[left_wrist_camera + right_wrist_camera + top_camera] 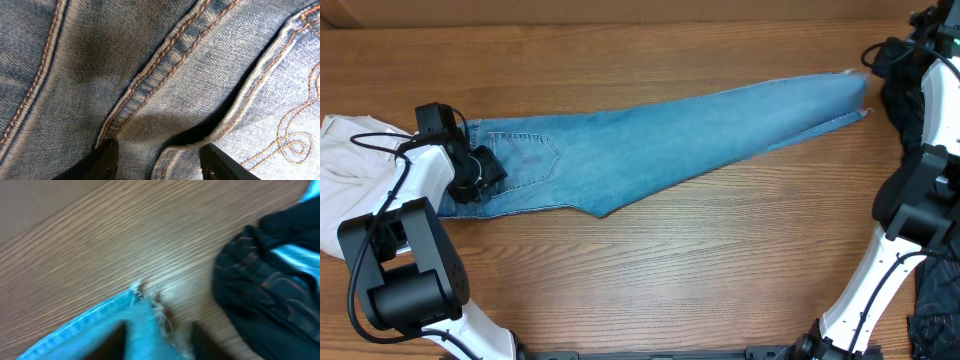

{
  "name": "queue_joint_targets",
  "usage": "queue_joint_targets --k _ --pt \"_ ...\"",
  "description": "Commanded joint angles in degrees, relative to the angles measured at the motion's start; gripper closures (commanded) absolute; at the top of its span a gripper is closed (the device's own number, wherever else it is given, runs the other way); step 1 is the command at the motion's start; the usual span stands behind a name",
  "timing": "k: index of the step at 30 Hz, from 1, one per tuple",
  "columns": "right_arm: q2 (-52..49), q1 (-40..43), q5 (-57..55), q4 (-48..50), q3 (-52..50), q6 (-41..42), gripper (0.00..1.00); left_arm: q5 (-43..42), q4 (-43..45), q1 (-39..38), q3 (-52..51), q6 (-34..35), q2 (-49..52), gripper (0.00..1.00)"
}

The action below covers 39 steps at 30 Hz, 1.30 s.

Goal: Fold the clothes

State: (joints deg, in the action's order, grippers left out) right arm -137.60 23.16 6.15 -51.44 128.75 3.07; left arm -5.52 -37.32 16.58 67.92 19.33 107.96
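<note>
Near left, the left gripper [160, 155] was found parted astride a ridge [192, 141] of the light-blue denim jeans [660, 140], spread to far right. There the right gripper [157, 340] was seen parted over the hem [150, 307]; the adjacent crumpled black garment [265, 275] could be snagged.

Overhead straight down; wrist views close on jeans [650, 140], right blurred, probably hem.

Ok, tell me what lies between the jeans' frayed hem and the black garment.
Only bare table: the right wrist view shows a strip of wood between the jeans' frayed hem and the black garment, with nothing on it.
</note>
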Motion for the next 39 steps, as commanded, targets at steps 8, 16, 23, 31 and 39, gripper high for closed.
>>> queue_joint_targets --k 8,16,23,31,39 --pt "0.0 0.96 -2.05 -1.18 0.15 -0.55 0.34 2.95 -0.28 0.63 0.39 0.42 1.44 0.43" --pt "-4.7 0.96 3.37 -3.98 -0.24 -1.79 0.32 2.97 -0.2 0.63 0.39 0.39 1.44 0.44" --pt "-9.29 0.9 7.56 -4.42 -0.24 -1.77 0.31 2.95 -0.2 0.63 0.39 0.39 1.44 0.43" --pt "-11.69 0.9 10.05 -4.74 -0.24 -1.77 0.51 2.95 -0.22 0.63 0.39 0.42 1.42 0.43" --pt "-11.39 1.05 14.25 -8.79 1.73 -1.77 0.96 2.95 -0.9 0.63 0.39 0.37 1.42 0.43"
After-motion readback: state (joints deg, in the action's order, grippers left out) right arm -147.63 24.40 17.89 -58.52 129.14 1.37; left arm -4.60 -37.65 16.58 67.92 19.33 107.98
